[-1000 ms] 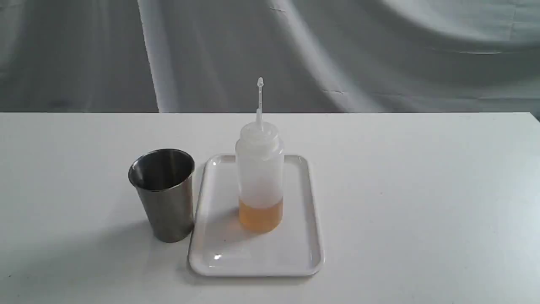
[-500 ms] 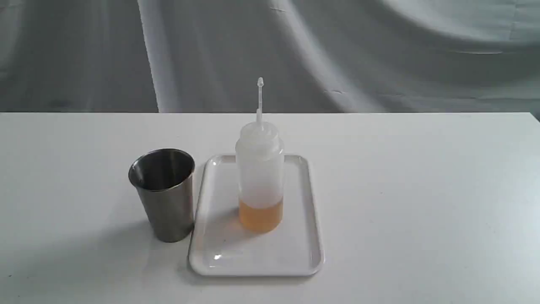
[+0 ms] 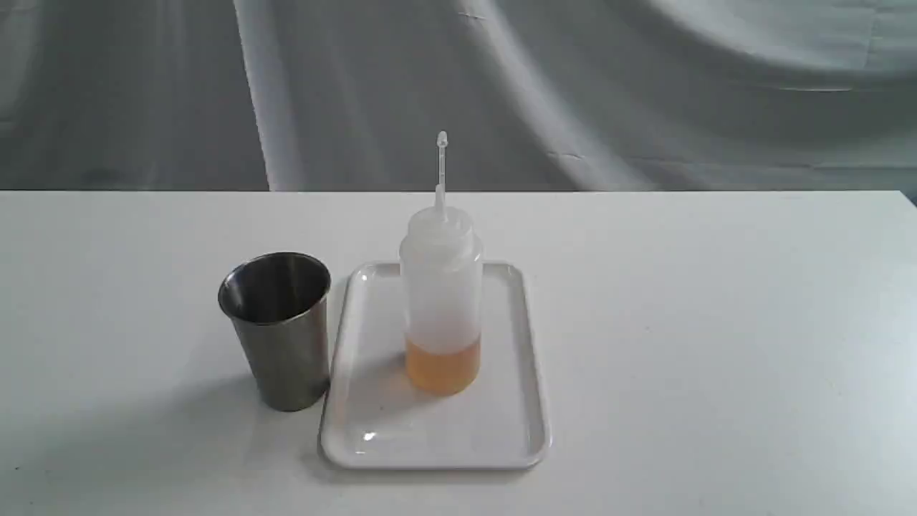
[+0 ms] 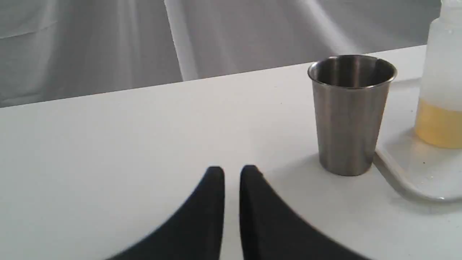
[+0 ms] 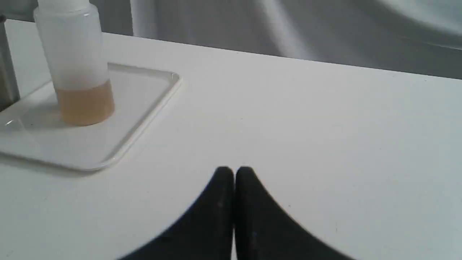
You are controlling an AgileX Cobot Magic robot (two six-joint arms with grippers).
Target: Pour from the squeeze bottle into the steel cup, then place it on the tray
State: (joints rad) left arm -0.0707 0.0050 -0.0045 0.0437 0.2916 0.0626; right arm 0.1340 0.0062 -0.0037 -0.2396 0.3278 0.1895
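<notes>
The squeeze bottle [image 3: 440, 301] stands upright on the white tray [image 3: 372, 430], amber liquid filling its bottom part and its cap strap sticking straight up. The steel cup [image 3: 279, 330] stands on the table just left of the tray, touching or almost touching its rim. No arm shows in the exterior view. In the left wrist view my left gripper [image 4: 232, 170] is shut and holds nothing, well short of the steel cup [image 4: 348, 115], with the squeeze bottle [image 4: 442, 90] beyond it. My right gripper [image 5: 234, 170] is shut and holds nothing, apart from the tray [image 5: 144, 108] and squeeze bottle [image 5: 77, 72].
The white table [image 3: 716, 322] carries only the cup and the tray. A grey draped cloth [image 3: 573, 86] hangs behind the table's far edge.
</notes>
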